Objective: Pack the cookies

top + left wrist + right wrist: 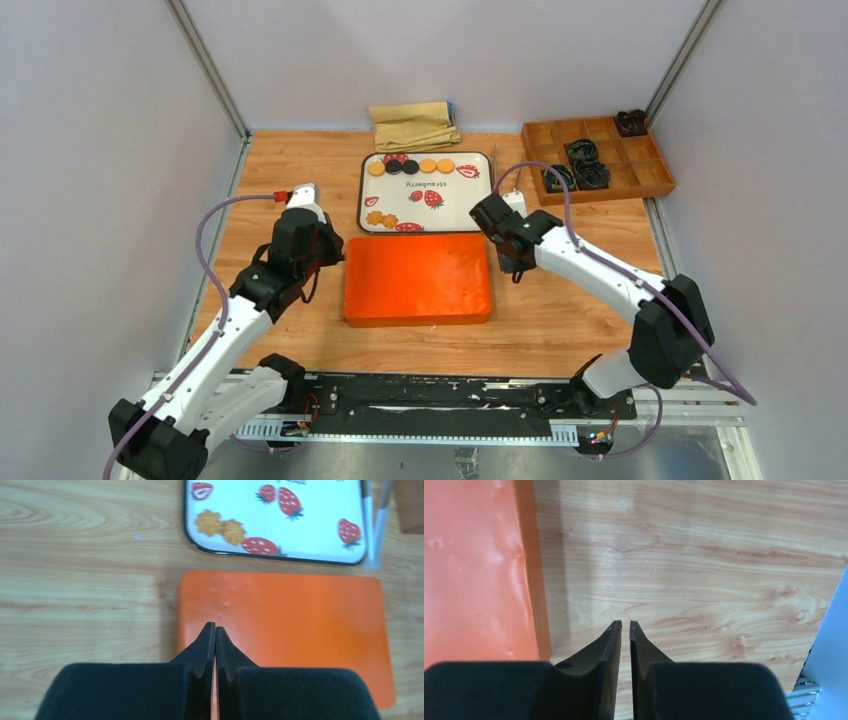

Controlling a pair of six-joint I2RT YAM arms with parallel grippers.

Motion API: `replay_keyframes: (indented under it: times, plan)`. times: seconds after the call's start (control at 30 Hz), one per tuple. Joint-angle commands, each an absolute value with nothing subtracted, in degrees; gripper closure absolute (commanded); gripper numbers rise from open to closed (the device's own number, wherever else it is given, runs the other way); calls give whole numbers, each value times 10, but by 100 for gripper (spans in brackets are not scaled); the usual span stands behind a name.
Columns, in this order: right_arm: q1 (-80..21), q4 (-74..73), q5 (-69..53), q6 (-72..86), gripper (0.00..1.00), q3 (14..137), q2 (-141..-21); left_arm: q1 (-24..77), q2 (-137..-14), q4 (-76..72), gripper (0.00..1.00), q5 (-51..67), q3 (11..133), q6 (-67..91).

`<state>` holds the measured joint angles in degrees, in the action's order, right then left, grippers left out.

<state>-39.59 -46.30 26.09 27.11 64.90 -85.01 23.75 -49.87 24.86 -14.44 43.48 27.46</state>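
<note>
Only the overhead view shows the row of round cookies (411,166) along the tray's (465,210) upper edge. The left wrist view catches just two flower-shaped cookies (208,522), upper centre. The left gripper (215,627) is pinched closed and empty over the orange mat (300,620). The right gripper (625,625) stands a narrow slit apart, empty, above the table (724,555).
</note>
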Motion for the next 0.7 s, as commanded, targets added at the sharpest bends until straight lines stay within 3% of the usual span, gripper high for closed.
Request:
replay_keyframes:
  times: [0.0, 0.2, 0.67]
  plan:
    - [-399, -478, 285, 255, 83, 660, -790, 260, -518, 200, 97, -46, 417, 286]
    - [-399, -458, 242, 229, 83, 659, -721, 344, -583, 182, 98, -50, 406, 305]
    - [-399, -434, 207, 228, 80, 627, -665, 356, -696, 143, 99, -41, 334, 351]
